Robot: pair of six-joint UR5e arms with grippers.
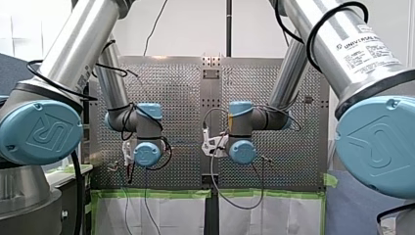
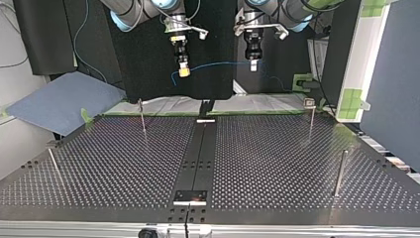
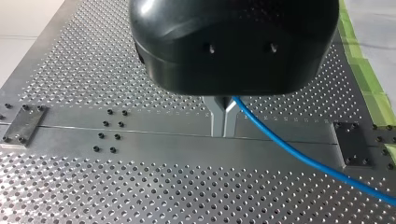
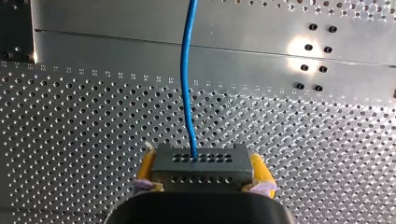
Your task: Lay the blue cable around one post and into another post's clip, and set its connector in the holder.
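Note:
In the top view my right gripper (image 2: 183,72), with yellow pads, hangs high over the table's far edge, shut on a dark connector (image 2: 184,72). From it the blue cable (image 2: 218,63) runs sideways to my left gripper (image 2: 253,65), which is shut on it. In the right wrist view the grey connector block (image 4: 201,167) sits between the yellow pads (image 4: 260,170), with the cable (image 4: 186,84) leading away ahead. In the left wrist view the metal fingers (image 3: 217,122) pinch the cable (image 3: 289,149), which trails off to one side.
Thin posts stand on the perforated table (image 2: 277,163): one at the far left (image 2: 142,116), one with a clip on top at the far right (image 2: 311,119), one at the near right (image 2: 340,173), one at the near left (image 2: 54,166). A small plate (image 2: 190,197) lies on the centre strip near the front edge.

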